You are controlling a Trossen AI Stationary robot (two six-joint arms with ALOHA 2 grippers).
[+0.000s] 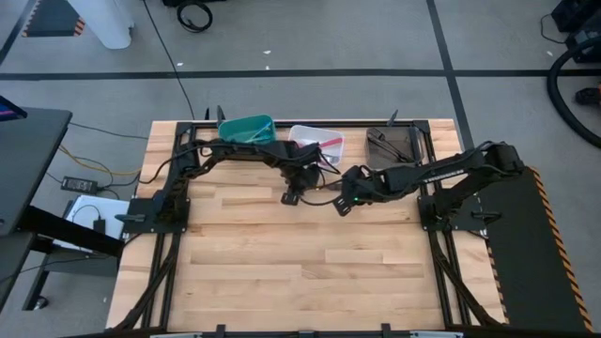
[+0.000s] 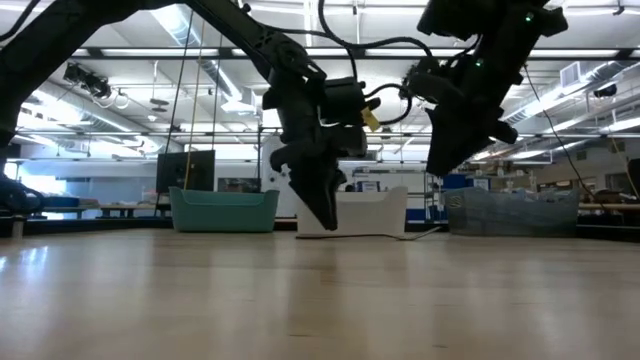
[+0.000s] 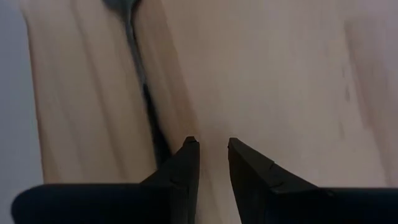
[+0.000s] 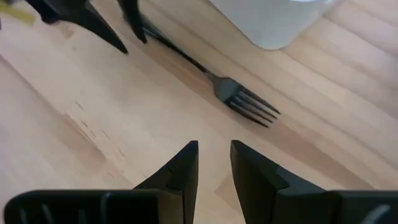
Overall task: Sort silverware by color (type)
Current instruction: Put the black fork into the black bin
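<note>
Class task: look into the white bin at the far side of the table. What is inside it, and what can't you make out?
In the high view the white bin holds red-handled pieces near one side. Their number and tines cannot be made out, and the left arm covers the bin's near edge.

Overhead strip lights wash the hall you see behind the table [image 2: 320,300], leaving both arms as dark silhouettes. Glare sheens the tabletop's far edge. On the tabletop, the dark fork [image 4: 239,96] casts a soft shadow and blurs in the left wrist view.
</note>
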